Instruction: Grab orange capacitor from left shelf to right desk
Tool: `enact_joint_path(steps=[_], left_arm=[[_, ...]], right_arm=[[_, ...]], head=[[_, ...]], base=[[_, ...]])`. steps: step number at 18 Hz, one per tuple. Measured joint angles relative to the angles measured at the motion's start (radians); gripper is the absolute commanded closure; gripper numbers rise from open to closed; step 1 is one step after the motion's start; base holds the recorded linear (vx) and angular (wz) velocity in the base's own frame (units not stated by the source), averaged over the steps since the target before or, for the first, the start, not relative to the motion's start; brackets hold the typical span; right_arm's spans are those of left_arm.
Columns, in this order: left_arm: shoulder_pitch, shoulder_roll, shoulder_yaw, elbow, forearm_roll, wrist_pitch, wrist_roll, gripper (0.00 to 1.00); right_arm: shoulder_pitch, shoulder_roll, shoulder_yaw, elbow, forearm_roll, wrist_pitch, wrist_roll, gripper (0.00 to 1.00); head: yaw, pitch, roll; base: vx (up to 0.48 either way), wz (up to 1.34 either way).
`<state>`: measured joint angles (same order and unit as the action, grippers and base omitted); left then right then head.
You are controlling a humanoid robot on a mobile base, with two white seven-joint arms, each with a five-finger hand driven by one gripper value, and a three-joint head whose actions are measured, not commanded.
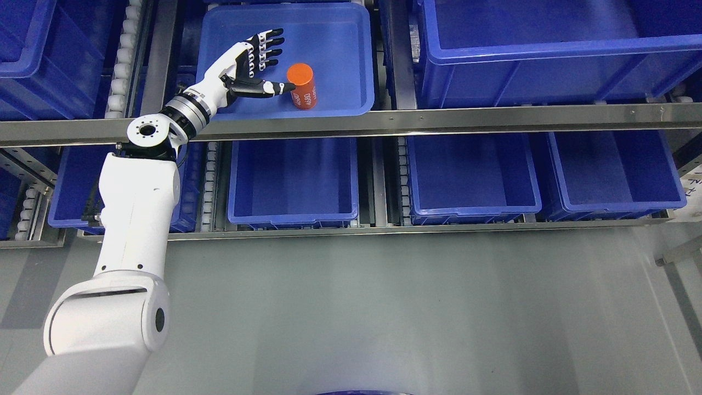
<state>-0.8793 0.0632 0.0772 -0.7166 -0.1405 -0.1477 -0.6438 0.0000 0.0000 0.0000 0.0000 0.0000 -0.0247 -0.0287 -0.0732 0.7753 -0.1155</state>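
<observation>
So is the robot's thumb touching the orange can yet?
Cannot tell. In the head view, the left hand is open, its thumb tip meeting the orange capacitor edge, no gap visible.

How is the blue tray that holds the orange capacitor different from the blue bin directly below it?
The blue tray is shallow, with low walls; the blue bin below it is deeper. The tray sits on the upper shelf level, the bin on the lower one. The tray holds the orange capacitor, with the left robot hand open beside it; nothing shows inside the bin. Both are blue plastic.
</observation>
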Motion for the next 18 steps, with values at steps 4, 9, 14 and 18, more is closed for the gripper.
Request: enact_joint_path(steps=[4,9,14,18], left_arm=[[0.002,0.007,-0.014,-0.005,0.000,0.004,-0.016,0.00],[-0.026,-0.005,-0.041,0.028,-0.003,0.008,-0.021,0.00],[-0.053,-0.013,-0.056,0.070,-0.006,0.008,-0.018,0.01],[-0.056,-0.015,-0.063,0.095,-0.007,0.008,-0.028,0.06]], right_arm=[[0.000,0.000,0.000,0.000,0.000,0.000,0.000,0.00],[0.000,0.000,0.000,0.000,0.000,0.000,0.000,0.00],[0.000,0.000,0.000,0.000,0.000,0.000,0.000,0.00],[0.000,0.000,0.000,0.000,0.000,0.000,0.000,0.00]], head=[[0.0000,0.000,0.000],[0.0000,0.000,0.000],[0.0000,0.000,0.000],[0.0000,0.000,0.000]], base=[[0.000,0.00],[0.000,0.00],[0.000,0.00],[0.000,0.00]])
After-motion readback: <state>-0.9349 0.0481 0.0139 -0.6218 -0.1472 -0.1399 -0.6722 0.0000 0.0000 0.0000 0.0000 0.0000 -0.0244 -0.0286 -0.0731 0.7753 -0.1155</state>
